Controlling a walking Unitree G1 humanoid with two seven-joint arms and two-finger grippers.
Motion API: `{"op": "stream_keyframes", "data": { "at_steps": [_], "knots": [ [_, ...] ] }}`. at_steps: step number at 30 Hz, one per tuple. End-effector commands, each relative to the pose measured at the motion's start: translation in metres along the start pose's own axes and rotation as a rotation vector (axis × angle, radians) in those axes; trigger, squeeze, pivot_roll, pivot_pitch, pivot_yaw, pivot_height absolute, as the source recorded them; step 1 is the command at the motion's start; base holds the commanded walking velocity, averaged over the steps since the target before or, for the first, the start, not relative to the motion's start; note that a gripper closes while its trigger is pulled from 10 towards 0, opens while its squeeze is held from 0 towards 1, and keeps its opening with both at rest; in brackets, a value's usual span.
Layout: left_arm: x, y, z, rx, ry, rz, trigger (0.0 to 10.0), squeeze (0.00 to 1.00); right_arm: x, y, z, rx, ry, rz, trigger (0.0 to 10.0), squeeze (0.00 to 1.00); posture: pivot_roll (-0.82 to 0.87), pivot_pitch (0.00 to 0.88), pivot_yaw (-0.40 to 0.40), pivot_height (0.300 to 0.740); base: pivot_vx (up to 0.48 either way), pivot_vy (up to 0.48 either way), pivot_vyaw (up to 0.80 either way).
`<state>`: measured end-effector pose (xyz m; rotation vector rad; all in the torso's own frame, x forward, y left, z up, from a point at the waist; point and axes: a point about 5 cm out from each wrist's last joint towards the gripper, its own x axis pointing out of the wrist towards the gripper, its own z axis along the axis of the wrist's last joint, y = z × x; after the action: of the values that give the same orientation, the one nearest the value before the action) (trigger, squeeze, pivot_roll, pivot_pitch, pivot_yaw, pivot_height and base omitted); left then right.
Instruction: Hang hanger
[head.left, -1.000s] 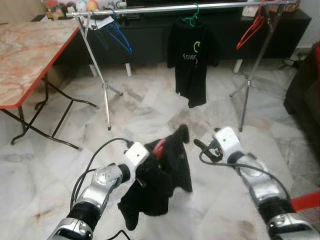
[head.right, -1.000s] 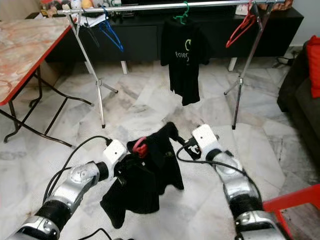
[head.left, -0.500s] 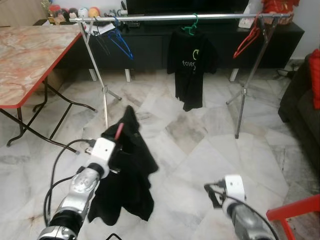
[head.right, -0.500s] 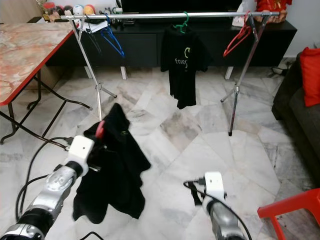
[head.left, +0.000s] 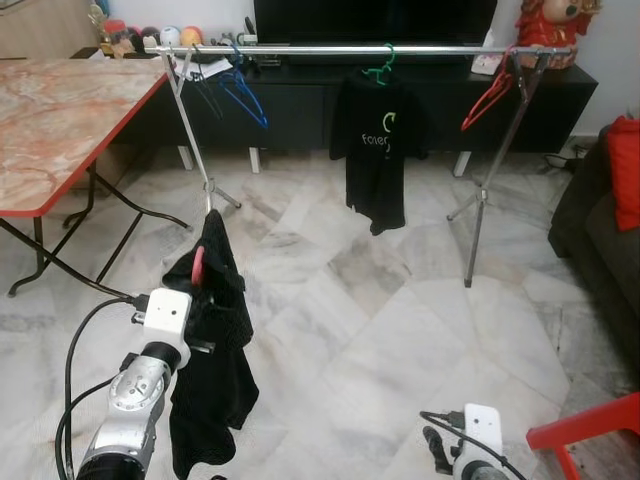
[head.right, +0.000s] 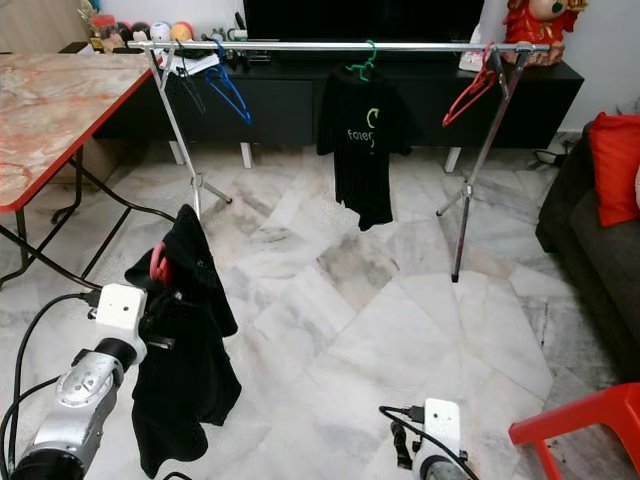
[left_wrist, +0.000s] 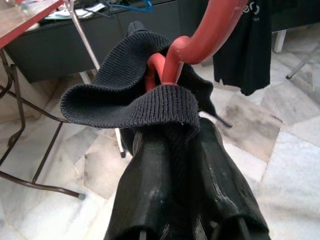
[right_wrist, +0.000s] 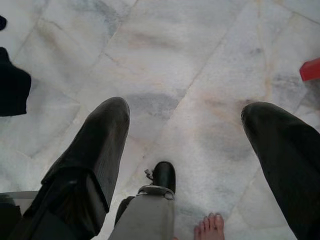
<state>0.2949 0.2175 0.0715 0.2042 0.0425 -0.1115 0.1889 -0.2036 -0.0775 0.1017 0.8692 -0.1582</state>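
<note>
Marble floor (head.left: 400, 330), left claw (left_wrist: 175, 125) raised higher pinching hanger (left_wrist: 200, 35), right claw (right_wrist: 185, 145) dropped, spread.

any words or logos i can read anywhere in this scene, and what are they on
"fore…": pale lettering under a yellow-green curved logo on the black t-shirt hanging from the silver clothes rail; the rest of the word is too blurred to read.
Papers on the dark low cabinet: too small to read.

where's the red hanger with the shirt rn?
In the left tool, low on the robot's left: the red hanger pokes out of the black shirt draped over it, short of the rail and below it.
</note>
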Motion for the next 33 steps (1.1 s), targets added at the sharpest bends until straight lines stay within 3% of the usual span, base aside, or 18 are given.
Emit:
{"op": "stream_keyframes", "data": {
  "at_steps": [1,16,33],
  "knots": [
    [0.000,0.004,0.007,-0.029,-0.029,0.013,10.0,0.00,-0.002,-0.001,-0.008,-0.005,0.030,-0.006,10.0,0.00,-0.04,0.026,0.024,0.740,0.000,0.000,0.00],
    [0.005,-0.012,0.012,-0.069,-0.014,-0.043,10.0,0.00,-0.004,0.011,-0.026,-0.014,0.109,0.031,10.0,0.00,-0.04,0.058,0.035,0.740,0.317,0.000,0.00],
    [0.001,-0.014,0.010,-0.078,0.007,-0.052,10.0,0.00,-0.003,0.007,-0.022,-0.012,0.108,0.024,10.0,0.00,-0.04,0.072,0.031,0.740,0.345,0.000,0.00]
  ]
}}
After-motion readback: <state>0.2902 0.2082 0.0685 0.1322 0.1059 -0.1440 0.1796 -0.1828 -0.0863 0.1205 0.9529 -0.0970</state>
